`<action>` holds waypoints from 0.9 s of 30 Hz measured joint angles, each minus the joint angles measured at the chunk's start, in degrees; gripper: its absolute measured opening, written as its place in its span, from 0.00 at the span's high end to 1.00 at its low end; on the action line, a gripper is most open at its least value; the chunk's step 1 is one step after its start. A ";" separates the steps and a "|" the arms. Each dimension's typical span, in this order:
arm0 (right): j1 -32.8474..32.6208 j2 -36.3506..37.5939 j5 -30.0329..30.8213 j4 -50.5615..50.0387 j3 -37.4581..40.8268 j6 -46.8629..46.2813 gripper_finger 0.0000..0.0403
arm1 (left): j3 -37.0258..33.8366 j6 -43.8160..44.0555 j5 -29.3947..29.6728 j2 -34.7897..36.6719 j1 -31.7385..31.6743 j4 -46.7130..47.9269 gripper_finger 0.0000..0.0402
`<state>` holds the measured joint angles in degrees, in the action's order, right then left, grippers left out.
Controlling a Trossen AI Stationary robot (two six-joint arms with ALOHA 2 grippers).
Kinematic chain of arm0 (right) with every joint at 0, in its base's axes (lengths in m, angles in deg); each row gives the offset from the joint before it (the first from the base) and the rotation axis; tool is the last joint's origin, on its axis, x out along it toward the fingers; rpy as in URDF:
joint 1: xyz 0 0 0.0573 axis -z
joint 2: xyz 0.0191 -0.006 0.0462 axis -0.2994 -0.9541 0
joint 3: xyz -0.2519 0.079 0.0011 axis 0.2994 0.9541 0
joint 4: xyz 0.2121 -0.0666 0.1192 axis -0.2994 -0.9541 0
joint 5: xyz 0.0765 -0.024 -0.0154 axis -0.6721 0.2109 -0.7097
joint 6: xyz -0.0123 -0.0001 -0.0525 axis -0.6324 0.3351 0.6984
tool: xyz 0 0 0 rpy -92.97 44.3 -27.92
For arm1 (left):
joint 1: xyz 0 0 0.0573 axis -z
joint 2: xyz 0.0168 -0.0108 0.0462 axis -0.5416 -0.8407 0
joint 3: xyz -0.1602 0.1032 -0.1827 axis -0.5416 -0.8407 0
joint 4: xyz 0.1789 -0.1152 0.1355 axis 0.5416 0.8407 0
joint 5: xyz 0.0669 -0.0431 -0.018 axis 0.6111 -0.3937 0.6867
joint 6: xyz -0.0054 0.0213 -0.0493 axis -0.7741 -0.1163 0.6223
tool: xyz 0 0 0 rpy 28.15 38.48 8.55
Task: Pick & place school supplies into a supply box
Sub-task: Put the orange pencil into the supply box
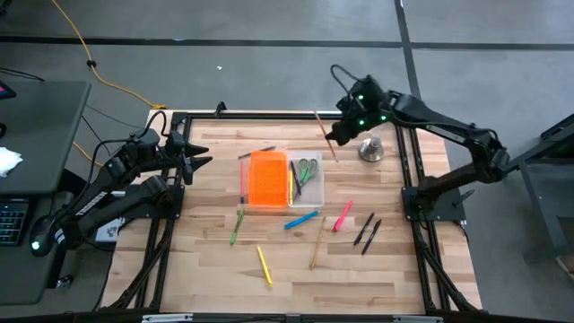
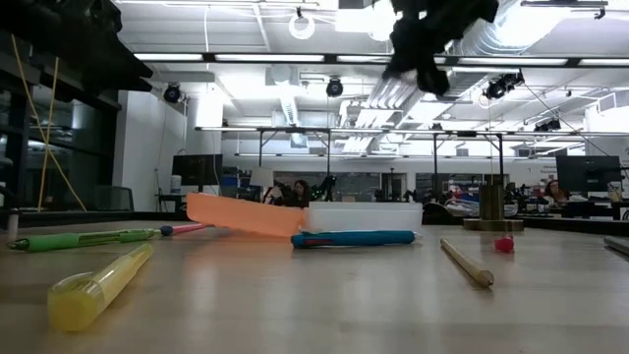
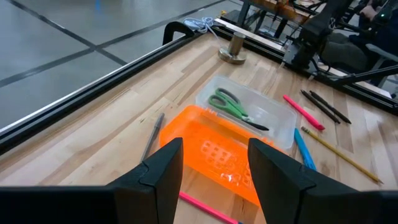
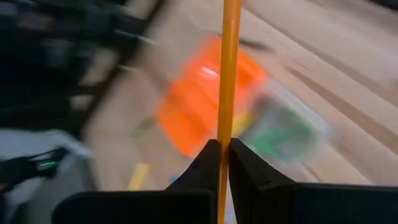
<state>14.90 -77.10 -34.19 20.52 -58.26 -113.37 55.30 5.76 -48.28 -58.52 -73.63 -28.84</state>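
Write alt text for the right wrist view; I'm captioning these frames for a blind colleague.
The right gripper is shut on a thin orange-tan pencil, held above the wooden table. Below, blurred, lies the supply box, its orange half beside a clear half holding something green.

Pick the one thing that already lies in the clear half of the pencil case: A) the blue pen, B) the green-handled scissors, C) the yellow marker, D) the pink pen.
B: the left wrist view shows the green-handled scissors lying inside the clear half of the pencil case, while the pink pen and blue pen lie outside it on the table, and the yellow marker lies far from it.
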 joint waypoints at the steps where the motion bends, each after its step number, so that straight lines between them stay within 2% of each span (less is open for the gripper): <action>1: -0.51 0.74 -1.96 2.48 -0.01 0.20 0.99 | 0.00 0.00 0.00 -0.01 0.00 0.00 0.48; 9: -6.02 3.10 -11.78 20.25 -0.01 0.86 0.99 | 0.00 0.00 0.00 -0.02 0.00 0.00 0.48; 18: -14.13 3.08 -19.19 38.74 -0.01 0.84 0.99 | 0.00 -0.01 -0.31 -0.01 0.00 0.00 0.48; 27: -23.44 3.08 -20.30 53.51 -0.04 5.87 1.00 | 0.00 -0.01 -0.35 -0.02 0.00 0.00 0.48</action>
<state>-8.54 -74.02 -54.49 74.03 -58.30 -107.50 55.30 5.75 -48.63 -58.55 -73.63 -28.84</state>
